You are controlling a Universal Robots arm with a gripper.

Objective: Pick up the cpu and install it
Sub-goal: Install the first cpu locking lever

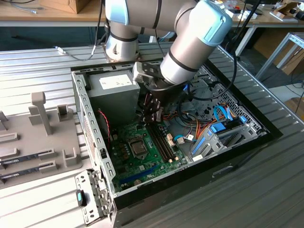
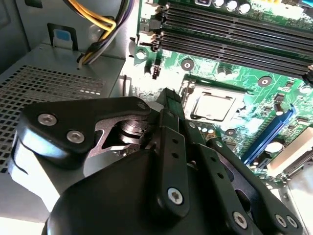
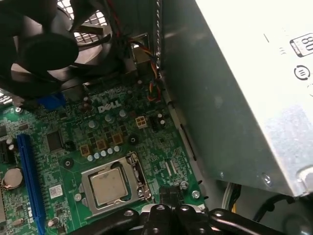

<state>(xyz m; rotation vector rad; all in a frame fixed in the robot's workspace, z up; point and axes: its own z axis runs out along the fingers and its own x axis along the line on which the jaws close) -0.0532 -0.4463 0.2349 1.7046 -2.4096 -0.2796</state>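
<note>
The gripper [image 1: 153, 113] hung inside the open computer case [image 1: 90, 123], just above the motherboard [image 1: 142, 154], its black fingers [image 2: 168, 105] drawn together with nothing seen between them. The cpu [image 3: 107, 186] lay just beside the fingertips in both wrist views, already seated flat in its socket [image 3: 113, 183], a pale matte metal square framed by the socket's shiny steel bracket. Judged from this, the risk was in how close the claw stood: a slight drop or sideways drift could scrape the chip's top, catch the thin bracket, or knock the small round capacitors [image 3: 105, 117] clustered on the green board beyond the socket. The gripper's links were dull black with bright screw heads, hard and angular. Close beside the claw rose the power supply [image 3: 244, 93], a smooth grey sheet-metal box, and a bump against it could skew the arm. Farther off ran the long dark memory slots [image 2: 234, 39], the yellow and black wires [image 2: 100, 29], and the black fan [image 3: 44, 44]
</note>
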